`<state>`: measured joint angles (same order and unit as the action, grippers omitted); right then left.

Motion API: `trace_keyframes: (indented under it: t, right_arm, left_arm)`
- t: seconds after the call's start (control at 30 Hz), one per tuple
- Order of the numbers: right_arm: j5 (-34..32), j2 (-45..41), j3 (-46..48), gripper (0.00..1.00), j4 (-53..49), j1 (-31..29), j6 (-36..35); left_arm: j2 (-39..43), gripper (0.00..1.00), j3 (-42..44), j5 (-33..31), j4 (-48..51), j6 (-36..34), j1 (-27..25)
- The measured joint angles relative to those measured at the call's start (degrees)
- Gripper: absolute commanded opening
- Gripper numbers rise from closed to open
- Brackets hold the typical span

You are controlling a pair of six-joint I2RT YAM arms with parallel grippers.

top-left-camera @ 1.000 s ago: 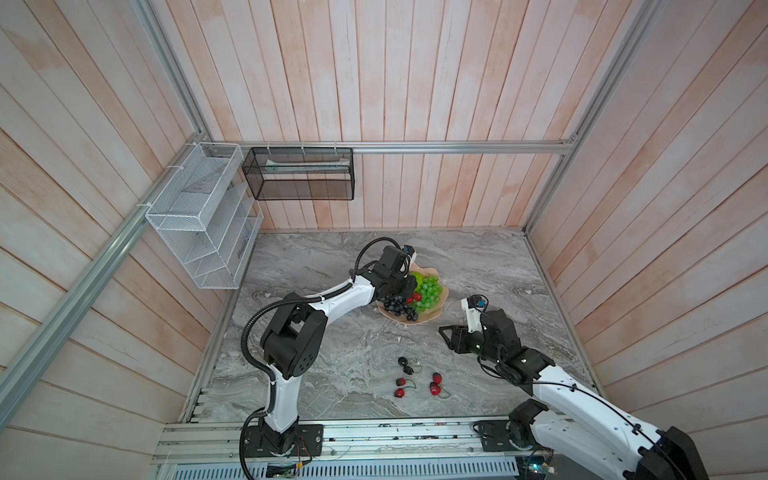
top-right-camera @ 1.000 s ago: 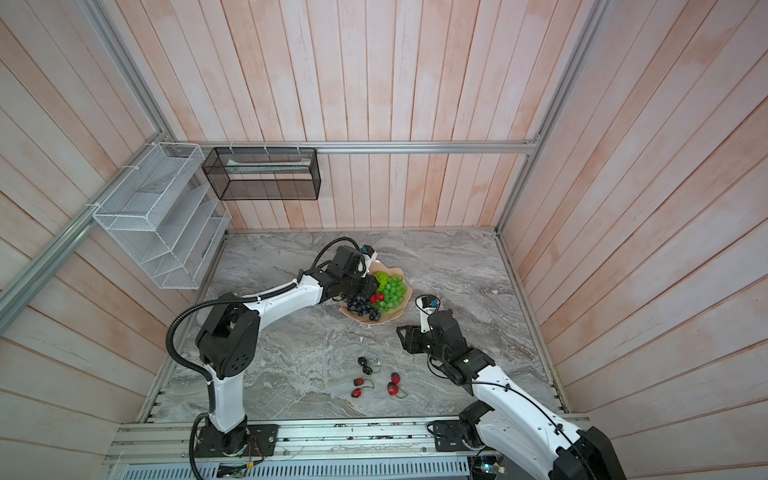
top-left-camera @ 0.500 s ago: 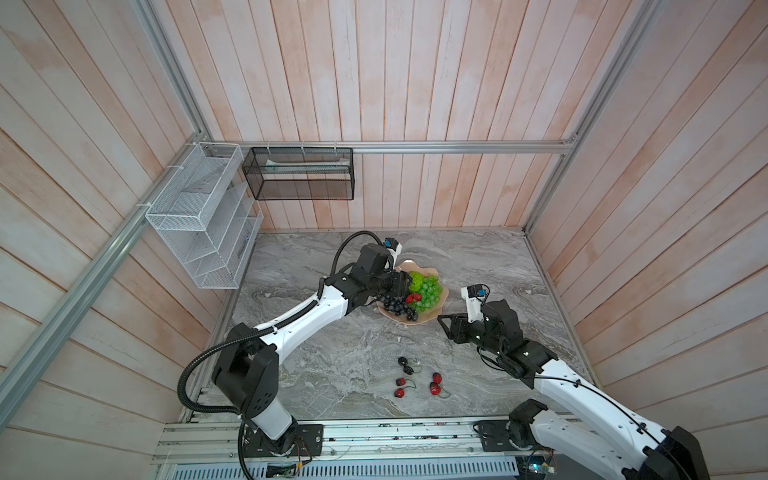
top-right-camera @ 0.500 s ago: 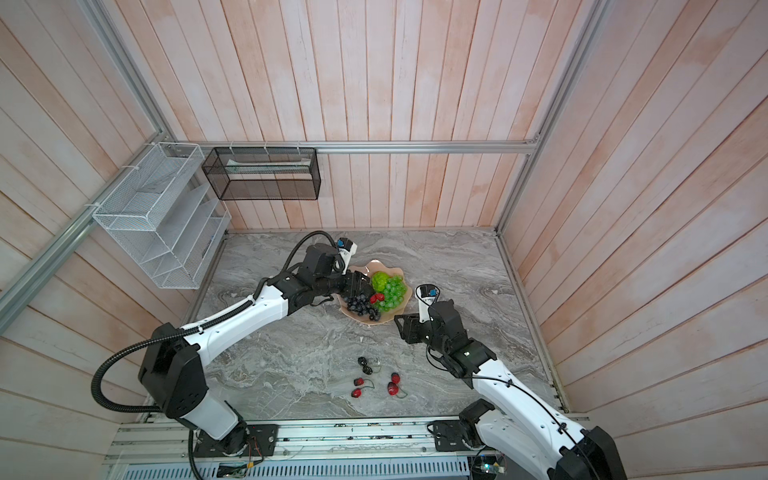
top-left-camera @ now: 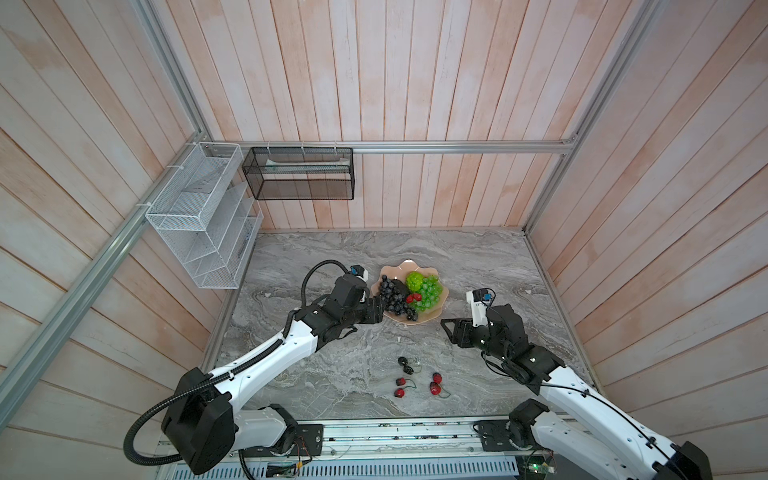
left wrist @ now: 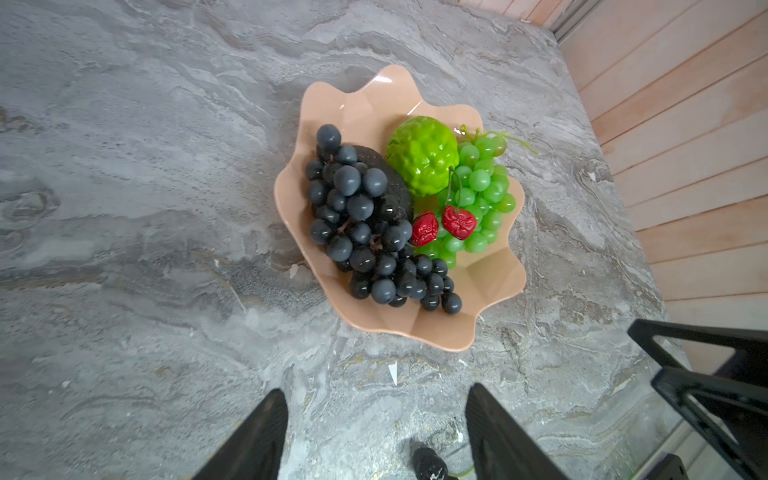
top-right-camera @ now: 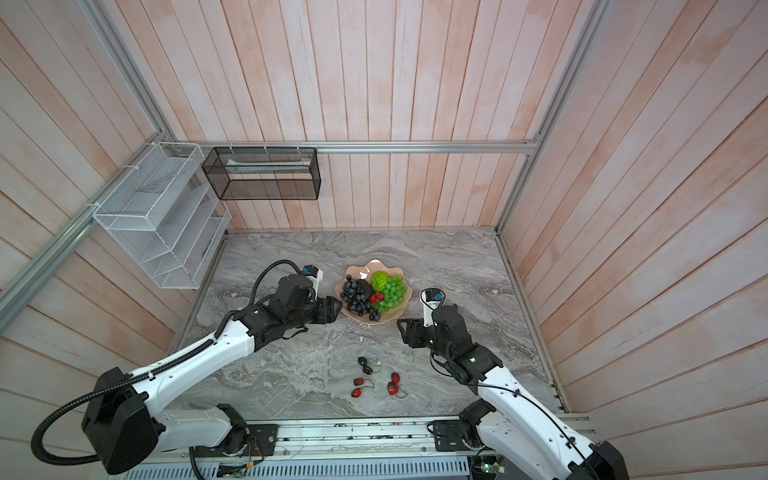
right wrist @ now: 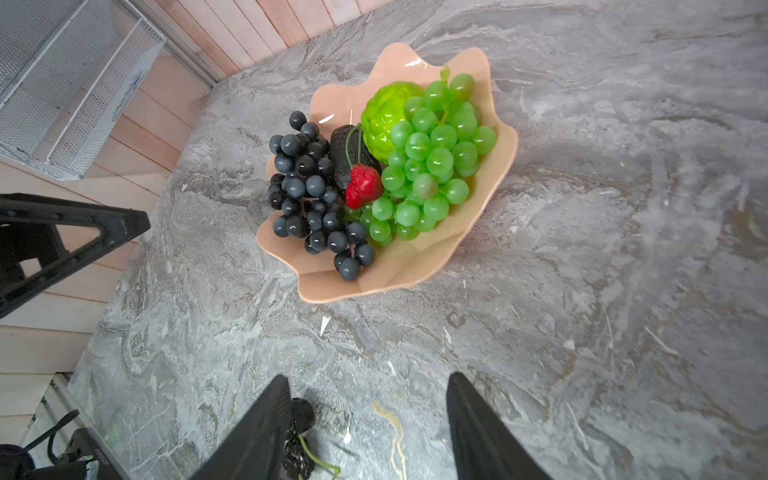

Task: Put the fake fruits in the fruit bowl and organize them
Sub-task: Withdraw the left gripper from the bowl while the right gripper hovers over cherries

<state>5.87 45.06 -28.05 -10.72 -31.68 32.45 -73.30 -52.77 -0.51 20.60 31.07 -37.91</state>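
The peach fruit bowl (top-left-camera: pixel 399 268) (left wrist: pixel 365 104) (right wrist: pixel 399 266) holds the dark grape bunch (top-left-camera: pixel 392 297) (left wrist: pixel 357 224), green grape bunch (top-left-camera: pixel 430 293) (right wrist: pixel 436 153), knobbly green fruit (left wrist: pixel 422 153), a half-hidden avocado (right wrist: pixel 345 153) and red cherries (left wrist: pixel 457 222). Black cherries (top-left-camera: pixel 406 365) and two red pairs (top-left-camera: pixel 400 386) (top-left-camera: pixel 435 383) lie on the table in front. My left gripper (top-left-camera: pixel 376 311) (left wrist: pixel 377 390) hangs open and empty at the bowl's left edge. My right gripper (top-left-camera: pixel 451 330) (right wrist: pixel 368 376) is open and empty right of the bowl.
A white wire rack (top-left-camera: pixel 199 232) hangs on the left wall and a black mesh basket (top-left-camera: pixel 299 174) on the back wall. Wooden walls close in the marble table (top-left-camera: pixel 332 257) on three sides. The arms' rail (top-left-camera: pixel 395 436) runs along the front.
My left gripper has drawn back from over the bowl to its left edge and its jaws have opened. The right gripper has shifted slightly.
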Motion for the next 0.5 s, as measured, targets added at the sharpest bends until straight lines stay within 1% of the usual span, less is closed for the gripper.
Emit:
trace_keyframes:
  t: [0.1, 0.23, 0.4, 0.5]
  right_arm:
    - [-1.11, -4.5, 1.18, 0.62, -4.28, -0.68, 3.82]
    - [-3.82, -9.27, 2.1, 0.63, -11.69, -4.63, 9.97]
    - [-7.1, -12.26, 2.1, 0.63, -19.69, -9.31, 17.16]
    - [-7.82, -12.44, 2.1, 0.63, -23.74, -11.85, 20.81]
  left_arm:
    - [1.73, 0.7, 1.79, -1.14, -0.02, 0.94, 0.0]
    - [3.89, 0.7, 4.72, -1.79, -0.7, 1.73, 0.0]
    - [5.31, 0.7, 6.8, -1.9, -1.6, 1.73, 0.0]
    - [6.16, 0.7, 7.87, -1.9, -2.6, 1.75, 0.0]
